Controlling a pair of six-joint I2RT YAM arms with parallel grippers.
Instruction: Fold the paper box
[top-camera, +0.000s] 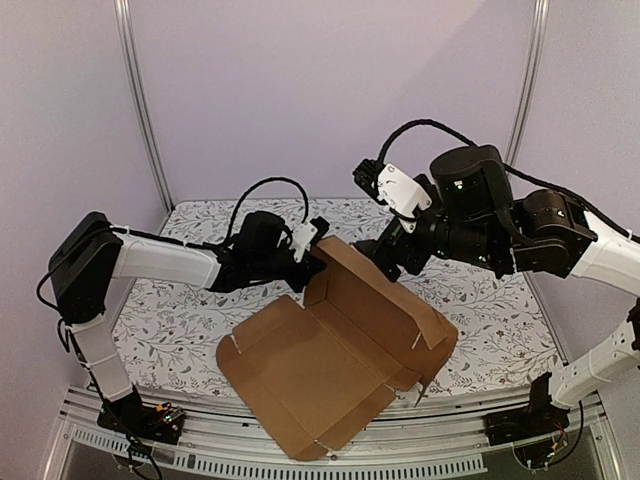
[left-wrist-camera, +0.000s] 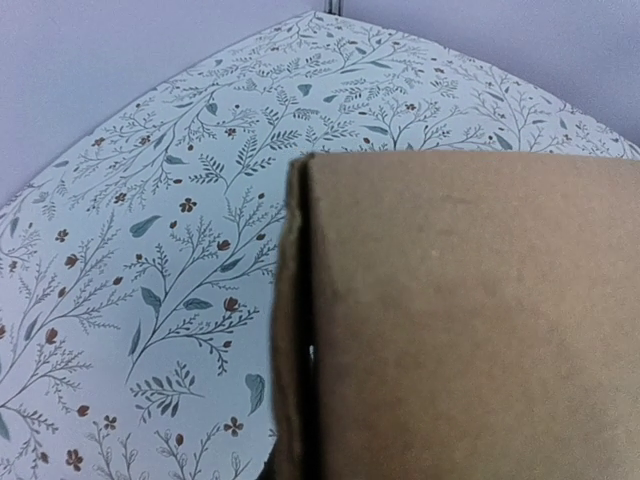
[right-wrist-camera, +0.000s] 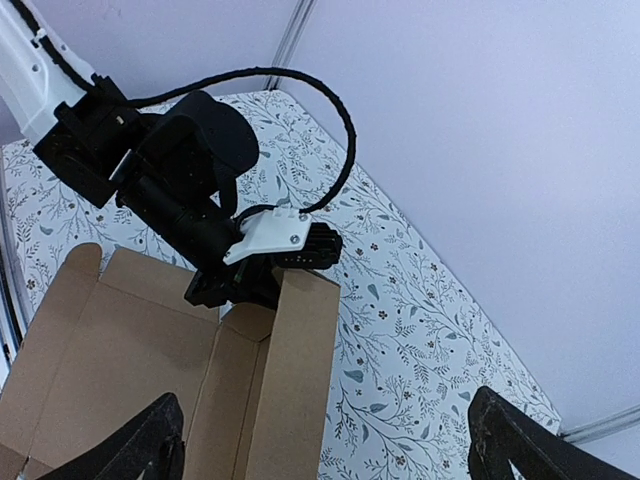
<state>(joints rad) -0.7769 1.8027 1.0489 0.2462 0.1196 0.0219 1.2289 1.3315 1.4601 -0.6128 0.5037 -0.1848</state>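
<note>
The paper box (top-camera: 320, 370) is a brown cardboard sheet lying open at the table's near middle, with its far long wall (right-wrist-camera: 295, 380) raised. My left gripper (top-camera: 312, 245) sits at the far left end of that wall and looks closed on it; it also shows in the right wrist view (right-wrist-camera: 285, 265). In the left wrist view the cardboard (left-wrist-camera: 470, 320) fills the right side and hides my fingers. My right gripper (top-camera: 392, 260) hovers over the wall's far side, wide open and empty (right-wrist-camera: 325, 450), with the wall well below its fingertips (right-wrist-camera: 150, 440).
A floral tablecloth (top-camera: 170, 320) covers the table. Plain walls and two metal posts (top-camera: 140, 100) close the back. An aluminium rail (top-camera: 250, 455) with both arm bases runs along the near edge. The left arm's cable (right-wrist-camera: 330, 120) loops above its wrist.
</note>
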